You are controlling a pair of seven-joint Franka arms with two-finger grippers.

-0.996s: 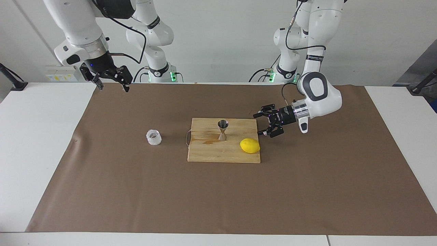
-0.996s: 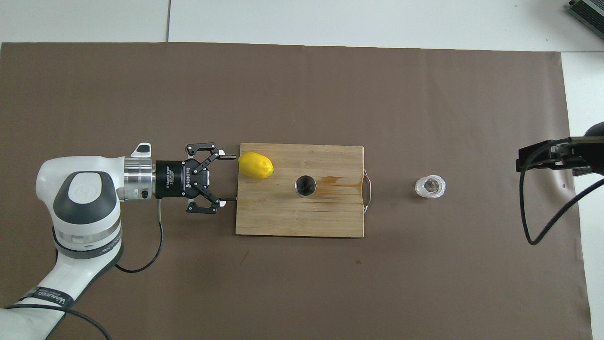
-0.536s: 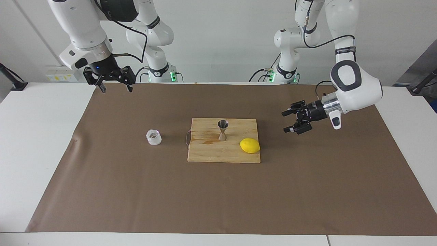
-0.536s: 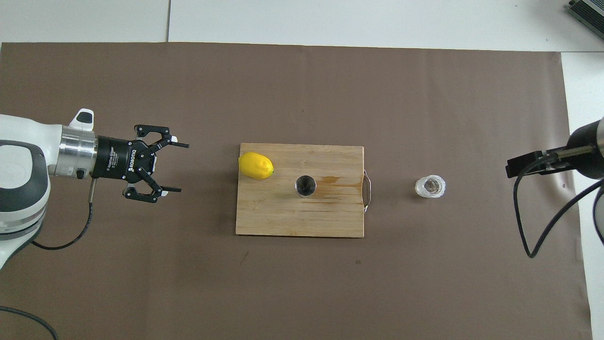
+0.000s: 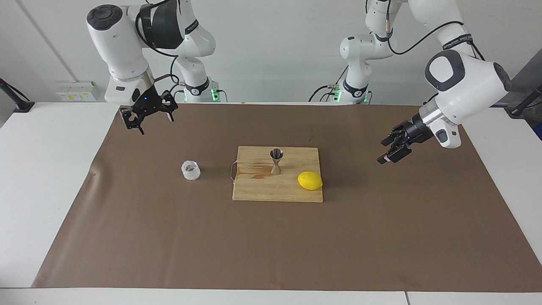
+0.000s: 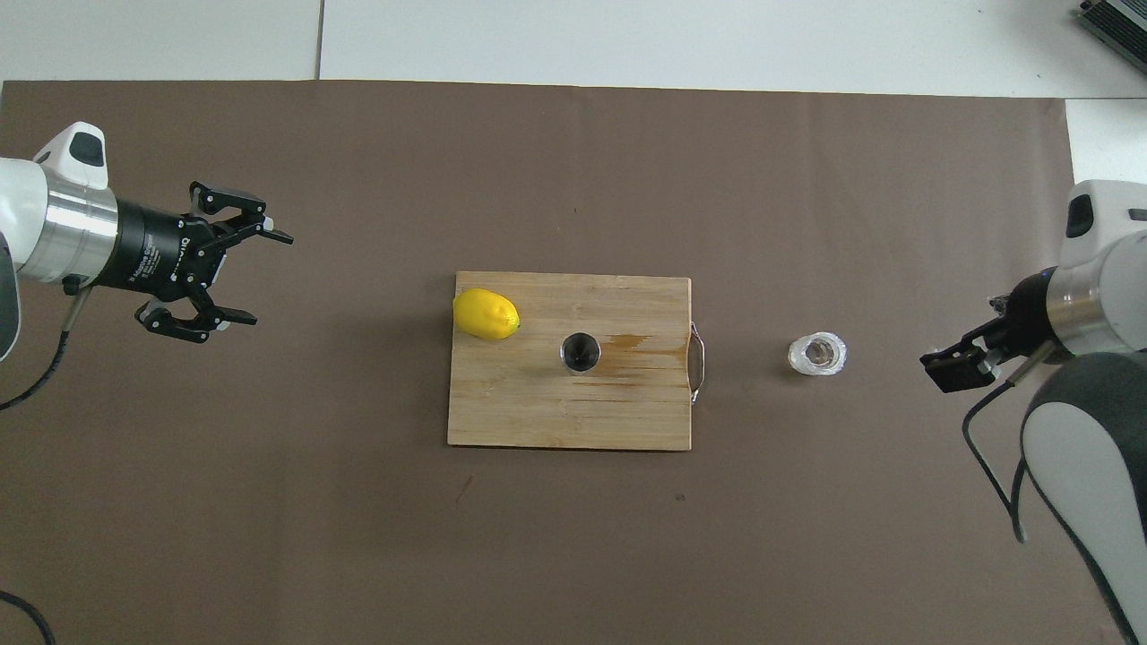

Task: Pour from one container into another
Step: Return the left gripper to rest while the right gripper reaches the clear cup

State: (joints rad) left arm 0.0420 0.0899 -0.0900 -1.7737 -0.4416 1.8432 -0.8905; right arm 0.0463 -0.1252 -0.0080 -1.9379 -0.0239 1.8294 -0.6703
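Clear cup (image 5: 190,170) upright on brown paper (image 5: 271,237), beside cutting board (image 5: 258,190), toward right arm's end of table (image 5: 42,178). Steel jigger (image 5: 276,161) upright mid-board; lemon (image 5: 310,180) on board corner toward left arm's end. Metal handle (image 5: 232,172) on board edge facing cup. Right tool (image 5: 148,116) raised over paper, fingers apart, empty. Left tool (image 5: 391,147) likewise apart, empty, well clear of board.

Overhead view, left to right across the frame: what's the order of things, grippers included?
Left gripper → lemon → jigger → clear cup → right gripper. Lemon and jigger both sit on the cutting board; both grippers are up over the brown mat.
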